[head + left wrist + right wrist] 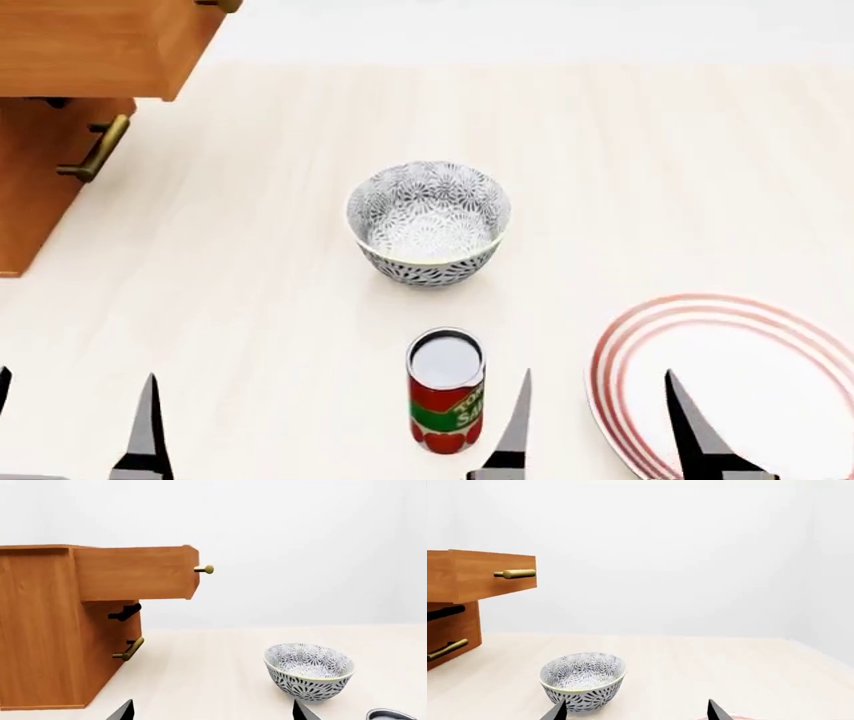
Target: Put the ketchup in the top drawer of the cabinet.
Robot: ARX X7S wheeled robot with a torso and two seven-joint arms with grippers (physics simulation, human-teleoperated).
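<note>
Head view: ketchup (446,392) stands upright on the table (240,300), silver lid up, red label with green band facing the camera. It sits between the bowl (427,224), which is farther out, and the robot's near edge of the scene; can and bowl are apart, not touching.

Right hand (591,425): fingers spread wide, nothing between them. Its left fingertip is just beside the can; contact cannot be judged. The other fingertip hangs over the plate (641,340), white with red rings, at the right of the can.

Left hand (74,425): fingers apart, empty, well left of the can.

Cabinet (34,200) at far left of the table. Top drawer (137,573) is pulled out, overhanging the front face; brass handle (205,569) visible at its front. Drawer interior not visible from any view. Lower drawer closed, its brass handle (129,650) below the overhang.

Left wrist view: bowl (308,671) on the table to the side of the cabinet, well apart from it. Right wrist view: bowl (584,681) near, open drawer (480,575) beyond.
</note>
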